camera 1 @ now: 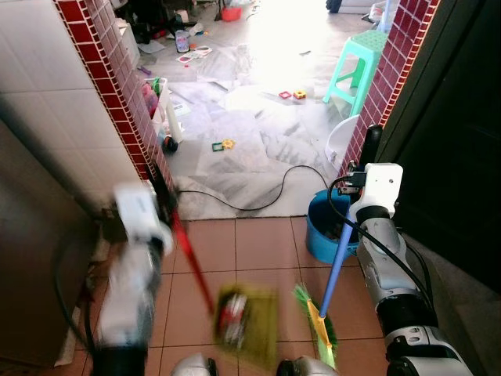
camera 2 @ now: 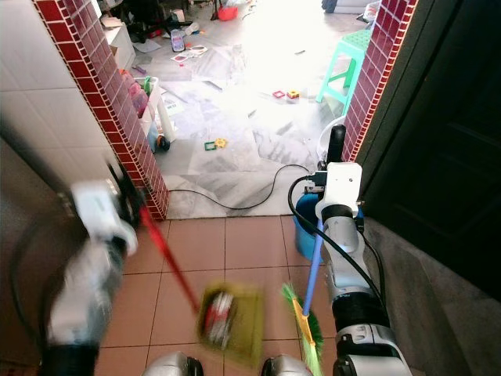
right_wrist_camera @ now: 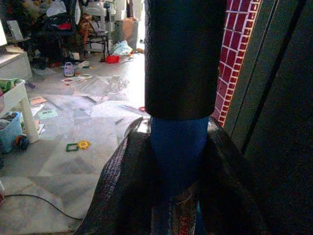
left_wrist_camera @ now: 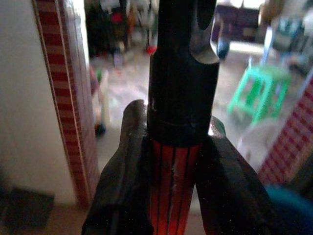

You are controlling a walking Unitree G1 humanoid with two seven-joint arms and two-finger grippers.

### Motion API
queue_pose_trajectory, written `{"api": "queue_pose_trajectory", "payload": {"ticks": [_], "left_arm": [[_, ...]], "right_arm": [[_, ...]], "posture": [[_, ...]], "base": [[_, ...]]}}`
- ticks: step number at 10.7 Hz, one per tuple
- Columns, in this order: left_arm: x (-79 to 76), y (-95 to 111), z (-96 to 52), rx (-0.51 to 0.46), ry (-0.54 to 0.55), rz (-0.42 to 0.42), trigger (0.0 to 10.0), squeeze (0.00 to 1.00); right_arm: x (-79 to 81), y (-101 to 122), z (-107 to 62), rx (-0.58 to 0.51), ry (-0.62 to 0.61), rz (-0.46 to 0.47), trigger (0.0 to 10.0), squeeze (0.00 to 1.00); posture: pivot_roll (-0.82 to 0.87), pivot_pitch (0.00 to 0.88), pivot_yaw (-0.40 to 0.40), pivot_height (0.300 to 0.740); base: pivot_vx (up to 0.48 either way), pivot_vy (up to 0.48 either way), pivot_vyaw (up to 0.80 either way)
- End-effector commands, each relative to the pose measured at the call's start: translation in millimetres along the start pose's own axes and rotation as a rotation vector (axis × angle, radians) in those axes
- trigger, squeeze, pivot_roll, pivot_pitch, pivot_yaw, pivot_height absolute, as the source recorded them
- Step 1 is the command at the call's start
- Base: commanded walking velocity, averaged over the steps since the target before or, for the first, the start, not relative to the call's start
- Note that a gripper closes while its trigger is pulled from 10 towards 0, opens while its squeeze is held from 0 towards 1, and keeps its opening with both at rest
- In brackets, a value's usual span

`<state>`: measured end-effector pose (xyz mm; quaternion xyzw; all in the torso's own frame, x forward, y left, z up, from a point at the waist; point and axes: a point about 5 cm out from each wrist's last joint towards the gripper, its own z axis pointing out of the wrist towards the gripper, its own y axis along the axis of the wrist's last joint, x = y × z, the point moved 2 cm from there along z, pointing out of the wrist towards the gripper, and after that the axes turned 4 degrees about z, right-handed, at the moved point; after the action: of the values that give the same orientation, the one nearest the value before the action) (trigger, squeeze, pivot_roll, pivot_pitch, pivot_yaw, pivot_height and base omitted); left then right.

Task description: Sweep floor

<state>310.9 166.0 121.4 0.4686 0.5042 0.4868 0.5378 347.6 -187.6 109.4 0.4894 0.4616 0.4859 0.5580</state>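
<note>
Left claw (left_wrist_camera: 171, 176), blurred in the head views, is clamped on the red-and-black handle of a yellow-green plastic dustpan (camera 1: 246, 323), itself smeared, low over the terracotta tiled floor (camera 1: 258, 243). Right claw (right_wrist_camera: 178, 161) grips the blue pole of a green-bristled broom (camera 1: 321, 321); its bristles are cut off by the frame edge.

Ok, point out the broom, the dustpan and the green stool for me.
broom (camera 1: 335, 270): left eye view, on its blue handle.
dustpan (camera 1: 249, 315): left eye view, on the blurred yellow-green pan.
green stool (camera 1: 362, 53): left eye view, on its seat and upper legs.
</note>
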Motion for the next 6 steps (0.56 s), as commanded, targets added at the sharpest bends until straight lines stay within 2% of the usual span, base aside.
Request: {"api": "queue_pose_trajectory", "payload": {"ticks": [1, 2, 3, 5, 6], "left_arm": [[7.6, 34.4, 6.5, -0.126, 0.038, -0.026, 10.0, 0.00], [18.9, 53.3, 11.1, -0.190, 0.102, -0.035, 10.0, 0.00], [25.3, 73.7, 17.3, -0.249, 0.138, -0.079, 10.0, 0.00], [24.9, 97.5, 23.0, -0.309, 0.149, -0.155, 10.0, 0.00], [19.9, 103.8, 23.8, -0.332, 0.129, -0.165, 10.0, 0.00]], "right_arm": [[-1.1, 7.7, 2.1, -0.031, 0.013, -0.025, 10.0, 0.00], [-4.5, 5.7, 1.1, -0.025, 0.005, -0.035, 10.0, 0.00], [-7.2, 3.2, -0.2, -0.014, 0.000, -0.043, 10.0, 0.00], [-6.5, 2.7, -0.7, -0.009, 0.005, -0.049, 10.0, 0.00], [-6.3, 2.2, -0.8, -0.006, 0.008, -0.047, 10.0, 0.00]], "posture": [[-0.10, 0.000, 0.038, 0.740], [-0.10, 0.000, 0.038, 0.740], [-0.10, 0.000, 0.038, 0.740], [-0.11, 0.000, 0.040, 0.740], [-0.11, 0.000, 0.042, 0.740]], "base": [[0.000, 0.000, 0.00], [0.000, 0.000, 0.00], [0.000, 0.000, 0.00], [0.000, 0.000, 0.00], [0.281, 0.000, -0.80]]}}
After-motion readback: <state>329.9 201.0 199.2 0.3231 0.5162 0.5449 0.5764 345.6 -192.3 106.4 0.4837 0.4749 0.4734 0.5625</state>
